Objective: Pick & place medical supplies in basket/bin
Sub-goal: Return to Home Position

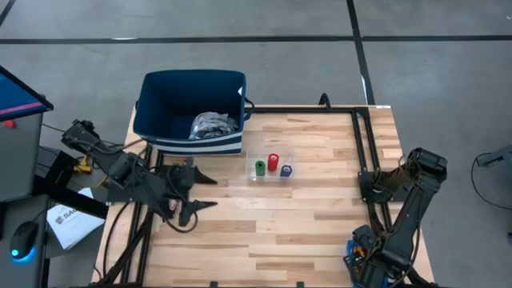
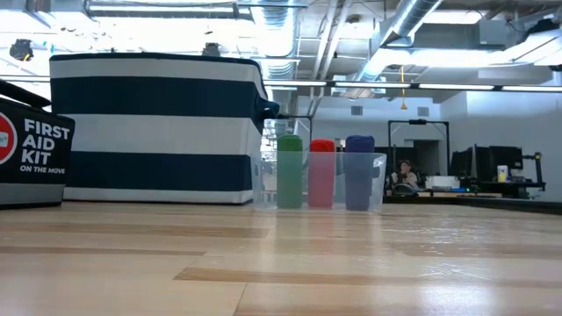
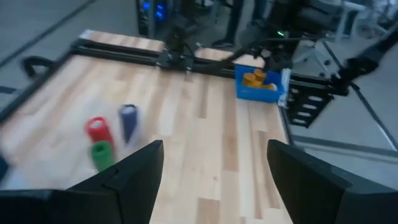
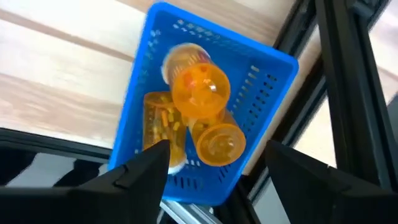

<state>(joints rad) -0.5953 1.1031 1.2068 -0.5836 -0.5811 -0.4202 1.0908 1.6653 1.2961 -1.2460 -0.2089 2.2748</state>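
The navy basket (image 1: 192, 112) stands at the table's far left with the grey-blue cloth bundle (image 1: 214, 126) lying inside it. Green (image 2: 290, 171), red (image 2: 321, 173) and blue (image 2: 358, 172) cylinders stand upright in a clear tray (image 1: 272, 166) near the table's middle. The small blue bin (image 4: 205, 106) at the near right corner holds several orange pill bottles (image 4: 200, 87). My right gripper (image 4: 214, 163) hangs open above the bin, pointing down, with nothing between its fingers. My left gripper (image 1: 210, 193) is open and empty over the table's left part, pointing toward the tray.
A black bag marked FIRST AID KIT (image 2: 31, 149) sits left of the basket. A black metal frame (image 1: 364, 144) runs along the table's right side, next to the bin. Bare wood (image 1: 288, 224) lies between the two arms.
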